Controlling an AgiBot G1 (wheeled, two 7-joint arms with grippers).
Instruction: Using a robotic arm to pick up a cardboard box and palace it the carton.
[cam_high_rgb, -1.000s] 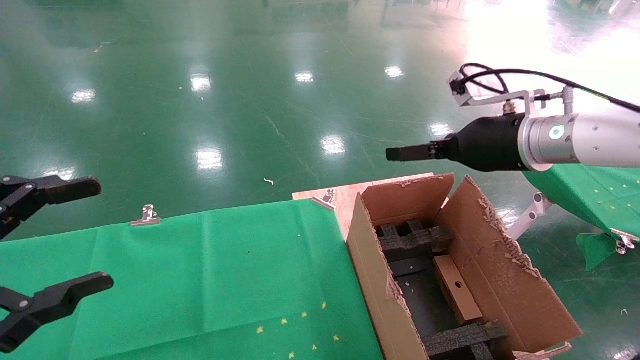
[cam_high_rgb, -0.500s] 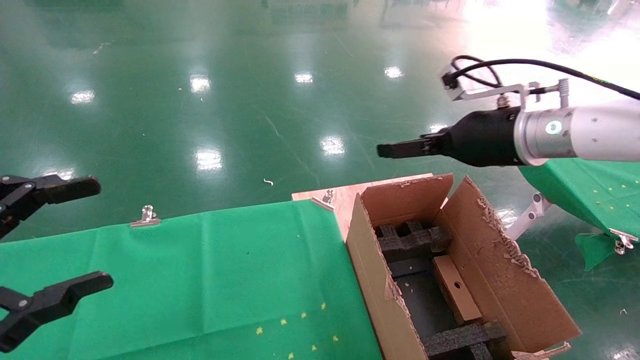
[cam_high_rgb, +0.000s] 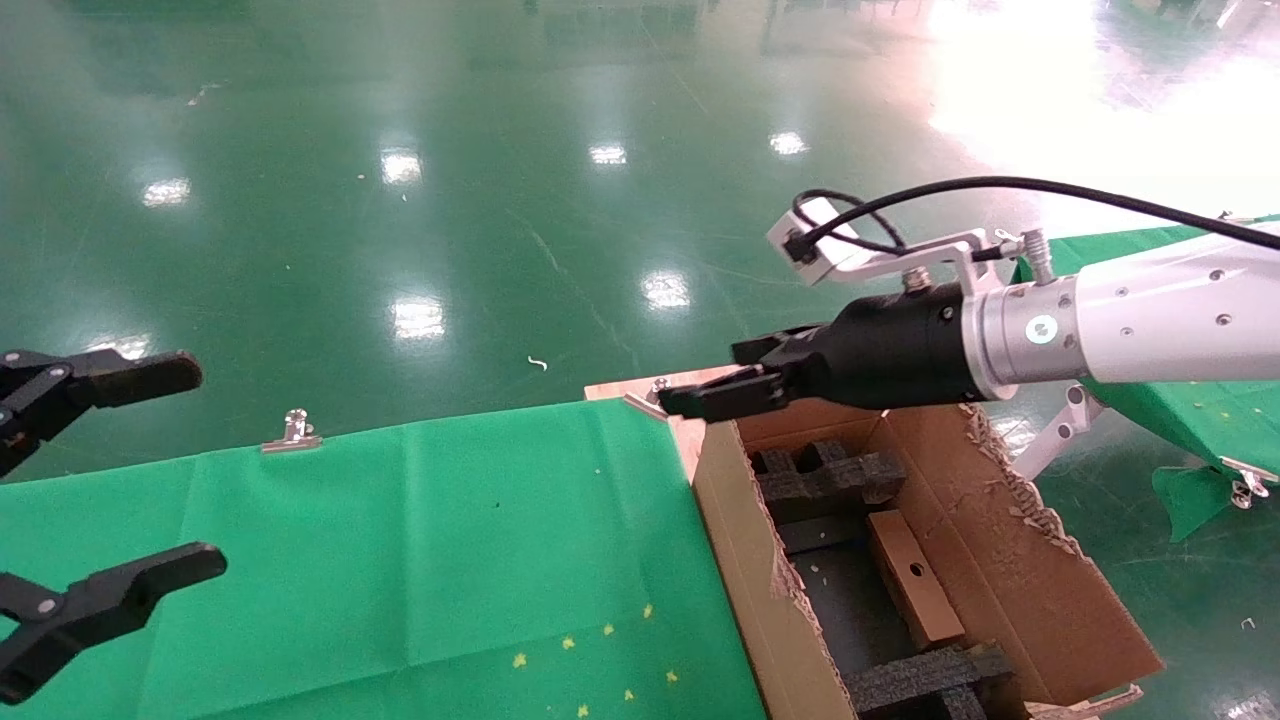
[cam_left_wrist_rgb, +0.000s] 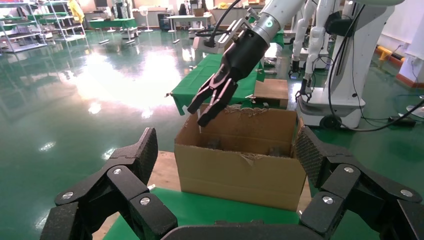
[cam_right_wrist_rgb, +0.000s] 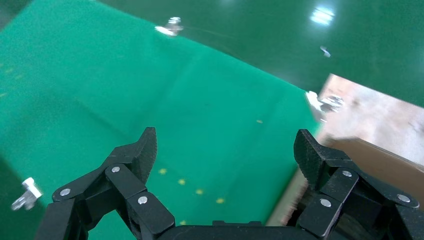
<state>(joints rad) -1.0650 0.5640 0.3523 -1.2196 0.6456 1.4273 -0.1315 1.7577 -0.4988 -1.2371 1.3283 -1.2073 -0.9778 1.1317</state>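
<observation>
The small cardboard box (cam_high_rgb: 910, 578), with a round hole in its top face, lies inside the carton (cam_high_rgb: 740, 560) between black foam inserts (cam_high_rgb: 830, 480). The white robotic arm (cam_high_rgb: 1150, 320) on the right reaches in, and my right gripper (cam_high_rgb: 712, 382) hangs open and empty over the carton's far left corner. In the right wrist view the right gripper (cam_right_wrist_rgb: 225, 142) looks down on green cloth, with the carton's edge (cam_right_wrist_rgb: 380, 160) beside one finger. My left gripper (cam_high_rgb: 170, 470) is open and empty at the left edge. The left wrist view shows the carton (cam_left_wrist_rgb: 240, 172) and the right gripper (cam_left_wrist_rgb: 206, 106) above it.
A green cloth (cam_high_rgb: 400, 560) covers the table left of the carton, held by metal clips (cam_high_rgb: 292, 432). A bare wooden board (cam_high_rgb: 680, 395) shows at the carton's far corner. A second green-covered table (cam_high_rgb: 1190, 400) stands at the right. Shiny green floor lies beyond.
My right arm has swung left, from above the carton's far side to over its far left corner. Its fingers now show spread apart. The left gripper has not moved.
</observation>
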